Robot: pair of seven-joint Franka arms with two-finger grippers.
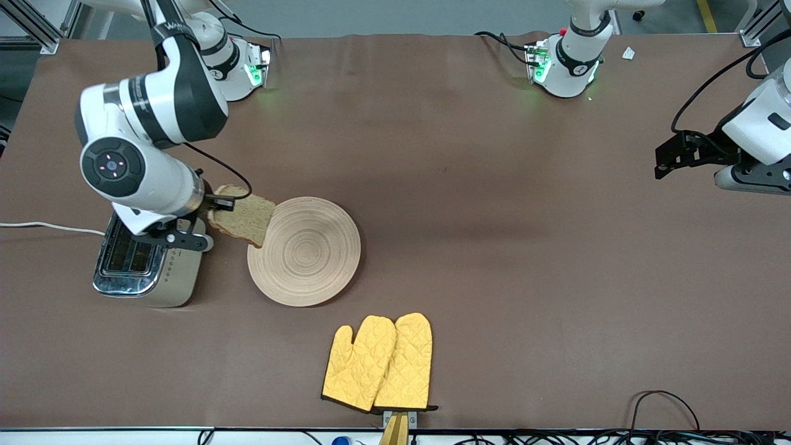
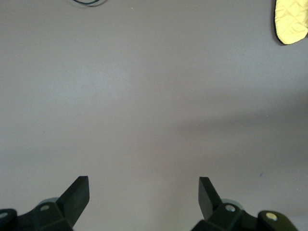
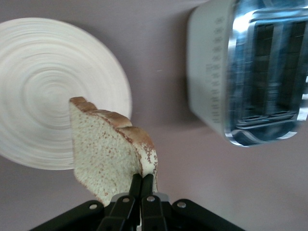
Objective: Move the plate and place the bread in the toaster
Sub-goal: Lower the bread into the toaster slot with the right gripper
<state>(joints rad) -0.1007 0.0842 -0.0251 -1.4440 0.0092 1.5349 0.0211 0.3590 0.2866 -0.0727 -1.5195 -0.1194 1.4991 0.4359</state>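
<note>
Speckled tan slice of wholegrain bread (image 1: 242,217) with darker crust is up in the air, pinched at its crust edge by the right gripper (image 3: 142,185) — over the gap between the cream-sided, chrome-topped two-slot toaster (image 1: 148,262) and the round pale beige grooved plate (image 1: 304,251); both slots bare; plate flat on the brown table (image 1: 494,216), just beside the toaster; yellow quilted oven mitts (image 1: 378,363) nearer the front camera; left gripper (image 2: 143,190) waits with fingers spread wide over bare table at its own end.

A robot lab: aluminium framing (image 1: 37,31) and cables (image 1: 667,408) around the covered table (image 1: 494,185).
</note>
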